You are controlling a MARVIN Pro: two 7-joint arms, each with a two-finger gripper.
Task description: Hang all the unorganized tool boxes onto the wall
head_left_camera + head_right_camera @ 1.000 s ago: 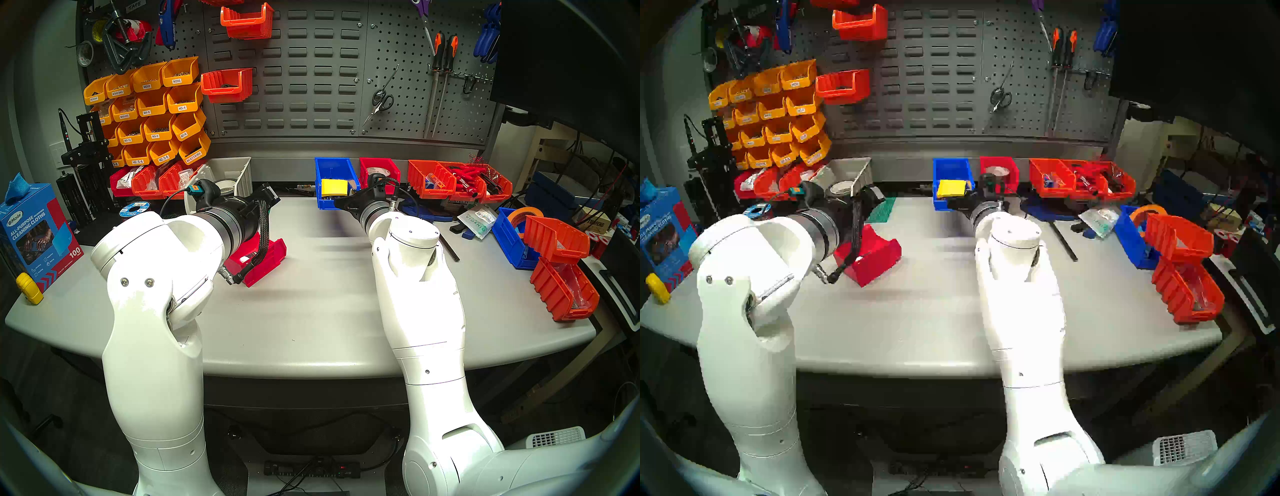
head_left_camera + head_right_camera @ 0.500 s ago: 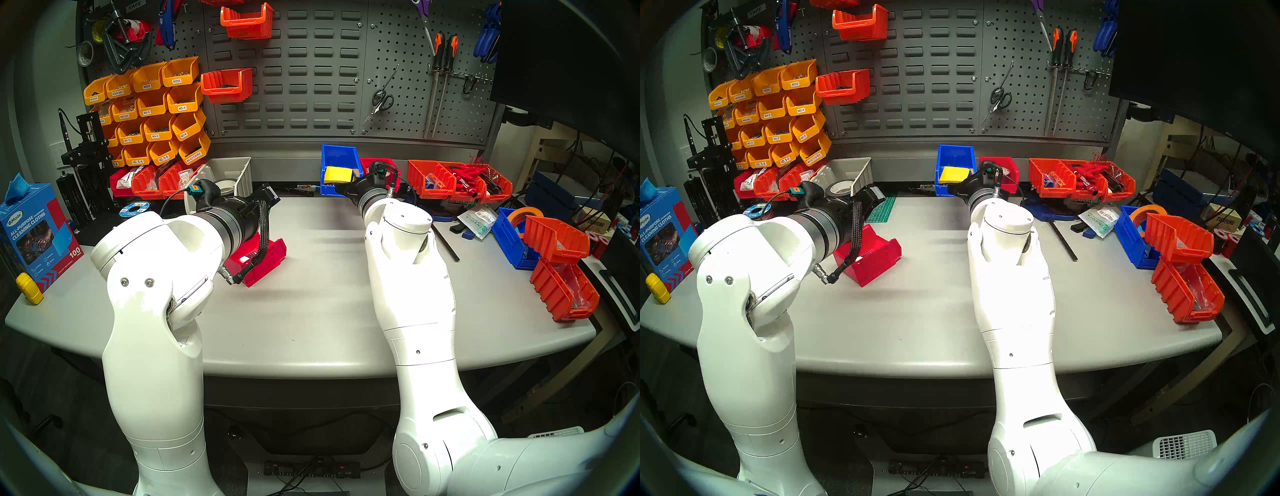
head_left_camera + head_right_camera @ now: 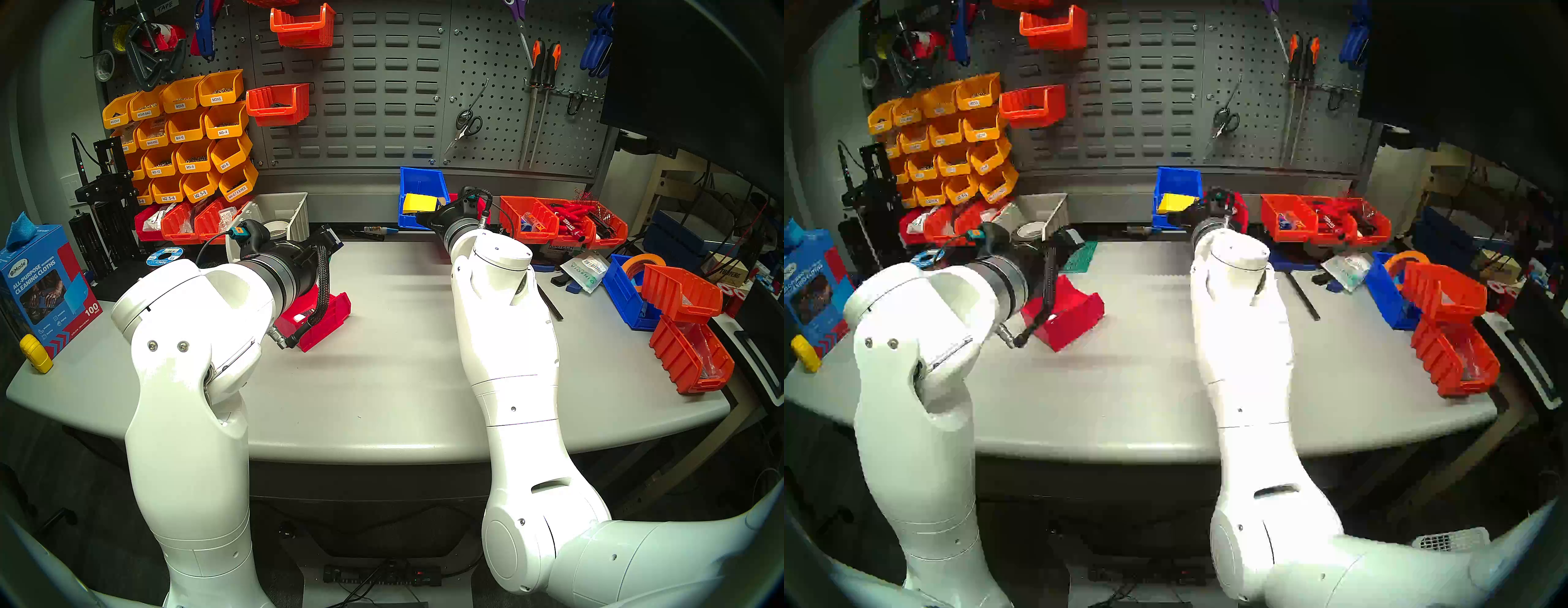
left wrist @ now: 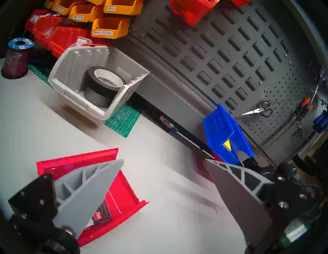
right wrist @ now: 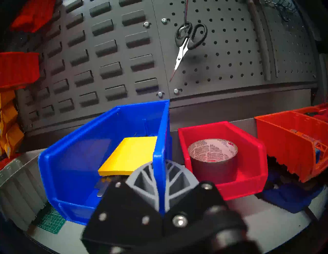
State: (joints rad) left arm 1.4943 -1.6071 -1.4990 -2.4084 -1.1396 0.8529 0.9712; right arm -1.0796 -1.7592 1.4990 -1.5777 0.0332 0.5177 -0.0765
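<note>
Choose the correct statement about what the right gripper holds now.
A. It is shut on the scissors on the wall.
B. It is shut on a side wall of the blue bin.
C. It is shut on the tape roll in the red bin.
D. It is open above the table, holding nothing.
B: in the right wrist view the right gripper is closed on the right side wall of the blue bin, one finger inside and one outside.

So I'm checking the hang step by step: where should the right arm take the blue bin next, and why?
Probably a little higher and on toward the wall. The right gripper is shut on the blue bin's side wall, and the bin is off the table, but its back rim is level with the plain strip, below the lowest louvred slots.
</note>
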